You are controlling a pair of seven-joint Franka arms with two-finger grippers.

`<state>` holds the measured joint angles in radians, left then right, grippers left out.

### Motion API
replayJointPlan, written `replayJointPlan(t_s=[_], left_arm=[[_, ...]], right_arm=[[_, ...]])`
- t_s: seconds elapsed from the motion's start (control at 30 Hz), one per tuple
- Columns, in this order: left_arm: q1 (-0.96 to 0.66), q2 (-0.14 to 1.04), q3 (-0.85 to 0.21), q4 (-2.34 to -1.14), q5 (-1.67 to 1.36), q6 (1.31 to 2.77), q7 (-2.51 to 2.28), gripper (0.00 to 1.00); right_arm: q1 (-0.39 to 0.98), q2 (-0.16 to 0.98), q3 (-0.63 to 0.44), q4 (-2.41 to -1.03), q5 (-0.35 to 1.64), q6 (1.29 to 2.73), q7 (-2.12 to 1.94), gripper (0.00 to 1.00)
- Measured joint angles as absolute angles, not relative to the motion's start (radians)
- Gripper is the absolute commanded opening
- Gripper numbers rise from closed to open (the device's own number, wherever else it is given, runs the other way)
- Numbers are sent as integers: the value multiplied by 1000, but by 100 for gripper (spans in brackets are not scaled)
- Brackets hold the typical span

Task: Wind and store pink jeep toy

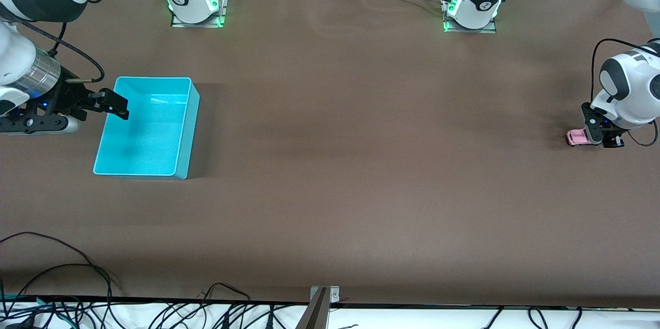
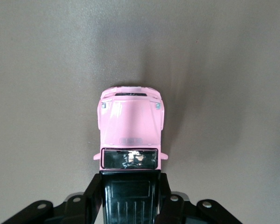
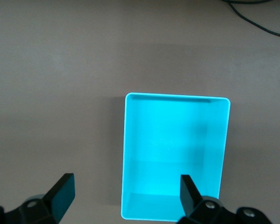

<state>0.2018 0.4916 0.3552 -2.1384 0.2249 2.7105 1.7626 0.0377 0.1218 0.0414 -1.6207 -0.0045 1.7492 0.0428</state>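
Left tool (image 1: 598,138) clamped on pink jeep toy (image 1: 577,137) at table (image 1: 330,190) level; right tool (image 1: 105,104) wide over turquoise bin (image 1: 188,130), waiting. Winding unconfirmed; storing still undone.

Brown cloth-covered table (image 1: 330,164) — black cables (image 1: 77,308) along its near edge.

The left gripper's fingers (image 2: 95,191) cover the pink jeep toy's (image 2: 130,126) rear flanks; its wheels are hidden.
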Motion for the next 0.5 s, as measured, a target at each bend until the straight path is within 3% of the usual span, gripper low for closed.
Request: replayJointPlan(t_s=[0.5], left_arm=[[201, 493, 346, -2133, 217, 2666, 1791, 100]], right_arm=[[38, 122, 41, -1621, -5, 1749, 43, 100]])
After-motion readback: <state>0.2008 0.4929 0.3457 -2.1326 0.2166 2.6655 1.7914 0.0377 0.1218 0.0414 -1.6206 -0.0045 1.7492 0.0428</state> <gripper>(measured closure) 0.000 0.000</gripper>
